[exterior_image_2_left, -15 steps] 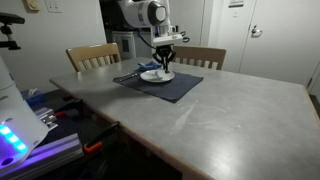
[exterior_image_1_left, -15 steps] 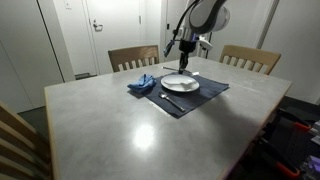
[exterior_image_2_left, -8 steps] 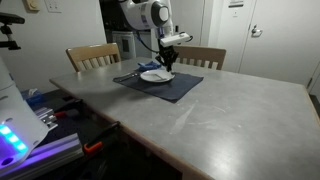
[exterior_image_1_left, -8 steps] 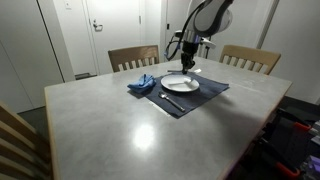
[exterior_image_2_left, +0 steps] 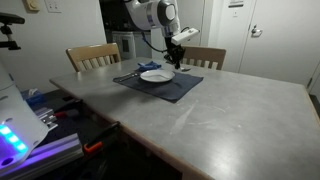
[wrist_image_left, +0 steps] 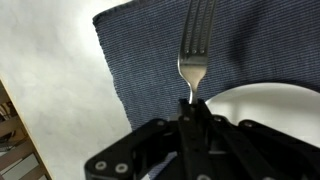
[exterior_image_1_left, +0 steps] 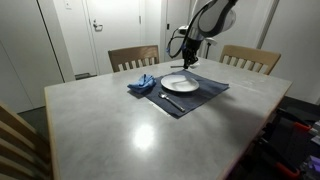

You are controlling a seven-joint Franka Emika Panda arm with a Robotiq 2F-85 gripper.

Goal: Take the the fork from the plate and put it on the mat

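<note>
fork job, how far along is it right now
Pickup looks done: the fork is clamped in the claw, raised rather than lying on the plate. In hand: its tines hang over the blue mat beside the plate. Left: lower it onto bare mat and open the claw.

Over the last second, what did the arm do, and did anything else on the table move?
The gripper, shut on the fork, swung sideways from above the plate, so the fork now hangs over the mat beside the plate. The plate, the mat and the blue cloth stayed where they were.
</note>
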